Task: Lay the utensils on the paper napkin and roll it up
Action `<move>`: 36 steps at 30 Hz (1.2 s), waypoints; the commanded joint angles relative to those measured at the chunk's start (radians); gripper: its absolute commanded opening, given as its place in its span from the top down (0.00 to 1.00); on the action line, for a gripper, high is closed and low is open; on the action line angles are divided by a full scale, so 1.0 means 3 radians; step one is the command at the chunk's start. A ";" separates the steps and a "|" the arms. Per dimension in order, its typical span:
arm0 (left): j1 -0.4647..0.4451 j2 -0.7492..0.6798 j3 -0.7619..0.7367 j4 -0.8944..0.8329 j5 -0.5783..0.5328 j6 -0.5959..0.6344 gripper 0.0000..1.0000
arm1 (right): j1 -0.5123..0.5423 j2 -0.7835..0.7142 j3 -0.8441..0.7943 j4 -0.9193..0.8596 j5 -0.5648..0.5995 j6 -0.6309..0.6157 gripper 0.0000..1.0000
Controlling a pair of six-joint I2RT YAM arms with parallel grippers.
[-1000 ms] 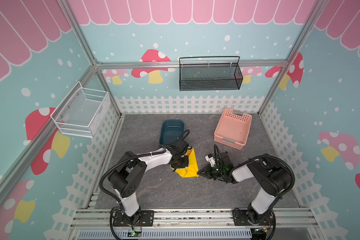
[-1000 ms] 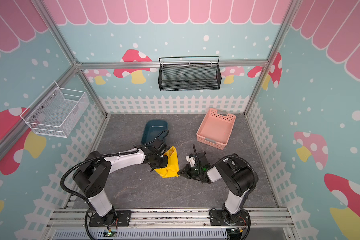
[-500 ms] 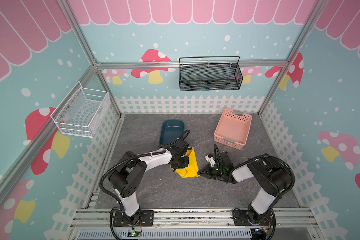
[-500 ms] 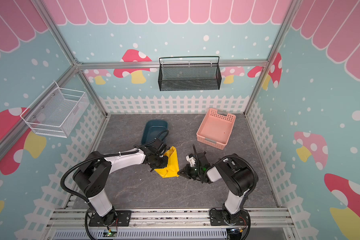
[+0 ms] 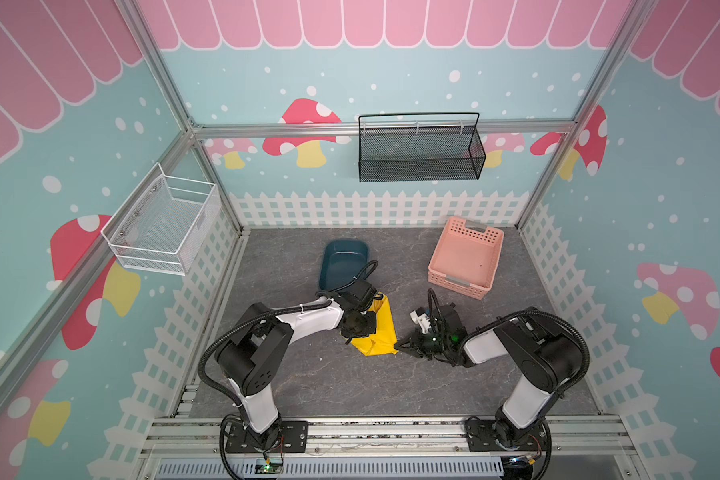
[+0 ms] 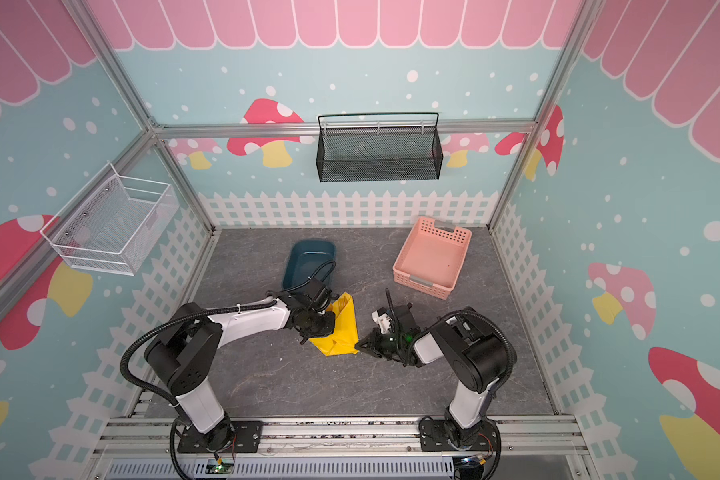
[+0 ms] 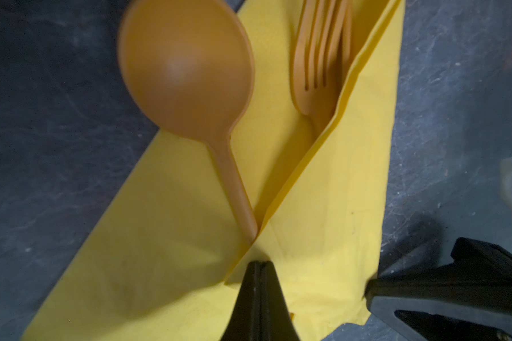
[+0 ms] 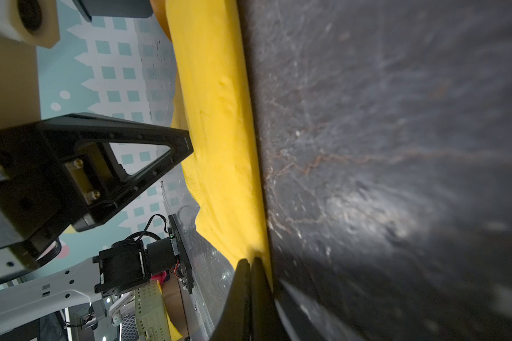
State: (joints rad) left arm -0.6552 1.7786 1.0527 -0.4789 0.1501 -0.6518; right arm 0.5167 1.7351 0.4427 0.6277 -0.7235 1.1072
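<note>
Two utensils showed in the left wrist view. The spoon, a little blurred, lay with its bowl half past the edge of the paper napkin, its handle end slipped under a folded flap. The fork sat beside it, tines out, neck under the same flap. In both top views the napkin lay partly folded on the grey table, between the two grippers and just in front of the dark blue tub. The pink basket stood well apart, toward the back on the right. Left gripper: jaws pressed together, tips down on the flap's folded edge close to the spoon handle. Whether any paper was nipped between them could not be told. Right gripper: jaws likewise together, held low against the table, tips touching the napkin's front corner on that arm's side. A true pinch on the paper could not be confirmed there either.
</note>
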 commanded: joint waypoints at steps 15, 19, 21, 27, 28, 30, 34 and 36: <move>0.0123 -0.0066 -0.0297 0.0275 0.0063 -0.0296 1.00 | 0.0000 0.0091 -0.0014 -0.0286 0.0105 -0.0033 0.95; 0.0123 -0.0028 -0.0301 0.0325 0.0146 -0.0300 1.00 | -0.0002 0.0091 -0.0013 -0.0287 0.0103 -0.0035 0.95; 0.0120 0.0004 -0.0284 0.0329 0.0174 -0.0283 1.00 | 0.0000 0.0094 -0.0013 -0.0293 0.0101 -0.0035 0.95; 0.0113 0.0083 -0.0215 0.0292 0.0232 -0.0205 1.00 | 0.0000 0.0100 -0.0006 -0.0297 0.0104 -0.0039 0.95; 0.0099 0.0106 -0.0178 0.0239 0.0203 -0.0161 1.00 | 0.0001 0.0099 -0.0006 -0.0298 0.0100 -0.0041 0.95; 0.0057 0.0143 -0.0067 0.0077 0.0112 -0.0051 1.00 | -0.0003 0.0088 -0.0003 -0.0303 0.0105 -0.0045 0.95; -0.0004 0.0214 0.0111 -0.0170 -0.0043 0.0130 1.00 | 0.0001 0.0092 0.0012 -0.0321 0.0103 -0.0055 0.95; -0.0042 0.0259 0.0206 -0.0282 -0.0109 0.0219 1.00 | 0.0000 0.0097 0.0022 -0.0330 0.0102 -0.0057 0.95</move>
State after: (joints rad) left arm -0.6510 1.8191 1.0809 -0.4717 0.1669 -0.6422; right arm 0.5167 1.7351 0.4500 0.6125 -0.7273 1.1004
